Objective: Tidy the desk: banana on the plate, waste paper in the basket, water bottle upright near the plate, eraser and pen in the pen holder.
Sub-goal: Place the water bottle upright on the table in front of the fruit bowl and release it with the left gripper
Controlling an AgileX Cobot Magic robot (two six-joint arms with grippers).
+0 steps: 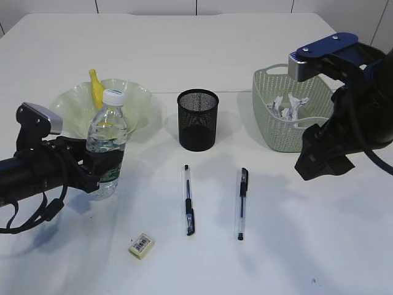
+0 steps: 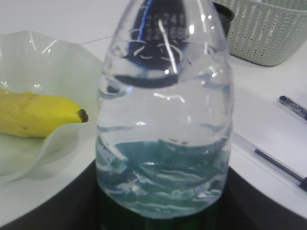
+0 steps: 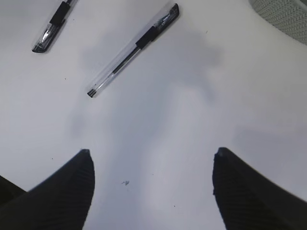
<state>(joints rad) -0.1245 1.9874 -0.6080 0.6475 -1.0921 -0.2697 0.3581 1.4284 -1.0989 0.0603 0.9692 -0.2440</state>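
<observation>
My left gripper (image 1: 97,171) is shut on the water bottle (image 1: 108,138), which leans slightly just in front of the green plate (image 1: 138,104); the bottle fills the left wrist view (image 2: 163,120). The banana (image 1: 96,88) lies on the plate, also in the left wrist view (image 2: 38,114). Two pens (image 1: 188,200) (image 1: 242,203) lie in front of the black mesh pen holder (image 1: 198,120). The eraser (image 1: 141,245) lies near the front. Waste paper (image 1: 288,107) sits in the green basket (image 1: 276,132). My right gripper (image 3: 151,167) is open and empty above the table, right of the pens (image 3: 132,50).
The basket stands at the right, partly behind my right arm (image 1: 344,123). A second pen (image 3: 52,26) shows at the top left of the right wrist view. The table's far edge runs along the back.
</observation>
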